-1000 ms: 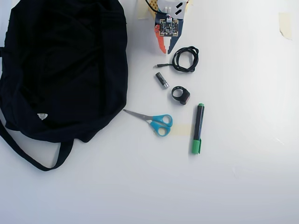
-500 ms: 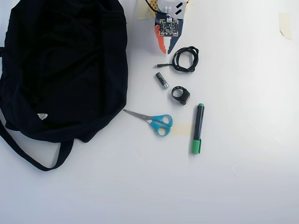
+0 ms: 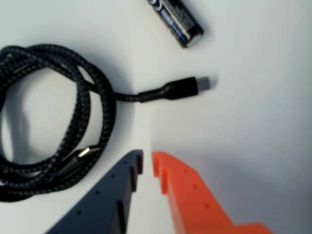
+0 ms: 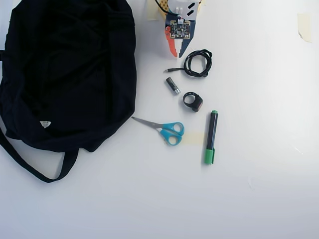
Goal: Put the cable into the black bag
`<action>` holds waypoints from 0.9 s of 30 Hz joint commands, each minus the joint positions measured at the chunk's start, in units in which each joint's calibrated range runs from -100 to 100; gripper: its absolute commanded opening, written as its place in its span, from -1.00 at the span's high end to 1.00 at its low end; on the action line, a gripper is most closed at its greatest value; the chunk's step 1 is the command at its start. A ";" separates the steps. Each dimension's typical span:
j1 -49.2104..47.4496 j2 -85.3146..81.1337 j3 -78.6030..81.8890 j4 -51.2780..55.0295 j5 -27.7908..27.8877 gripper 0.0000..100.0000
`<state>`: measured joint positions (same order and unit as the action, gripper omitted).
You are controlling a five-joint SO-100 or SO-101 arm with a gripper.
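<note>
Gripper: the gripper (image 3: 146, 163) hangs above the table with its blue and orange fingers nearly together, only a thin slit between the tips, and nothing held.
Cable: the cable (image 4: 197, 63) lies on the white table (image 4: 259, 149) as a loose coil, just beside the finger tips in the wrist view, its plug end (image 3: 187, 87) sticking out past the battery, toward the bag.
Risk – grasp: with the fingers this close together, a descent would likely push the coil aside rather than straddle a strand; they would need to spread first.
Risk – partial pick: the coil is loose, so pinching one loop may let the rest unwind and trail – it could drag the battery or the small black ring gadget (image 4: 193, 101) along.
Risk – drop-off: a dangling tail could catch on the bag's edge and slide back out onto the table.
Bag: the black bag (image 4: 65, 74) lies slumped, well apart from the cable on the left of the overhead view, with its strap (image 4: 30, 167) looping out below.
Bag contents: the fabric is uniformly dark – I cannot tell where the opening is or whether anything is inside.
Bystanders: scissors (image 4: 167, 130) and a green marker (image 4: 211, 137) lie on the table, outside the bag.
</note>
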<state>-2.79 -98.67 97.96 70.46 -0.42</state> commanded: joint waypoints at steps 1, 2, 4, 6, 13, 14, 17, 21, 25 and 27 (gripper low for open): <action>-0.27 -0.83 0.97 2.15 -0.16 0.94; -0.27 -0.83 0.97 2.15 -0.16 0.94; -0.27 -0.83 0.88 2.15 -0.16 0.94; -0.27 -0.83 0.79 2.15 0.15 0.94; -0.35 -0.83 0.79 2.15 0.05 0.94; -0.35 -0.83 0.79 2.15 -0.06 0.94; -0.35 -0.83 0.97 2.15 -0.06 0.94; -0.35 -0.83 1.15 2.15 -0.06 0.94; -0.35 -0.83 1.24 2.15 0.05 0.94; -0.35 -0.83 0.88 2.15 0.26 0.94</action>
<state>-2.79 -98.67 97.96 70.46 -0.42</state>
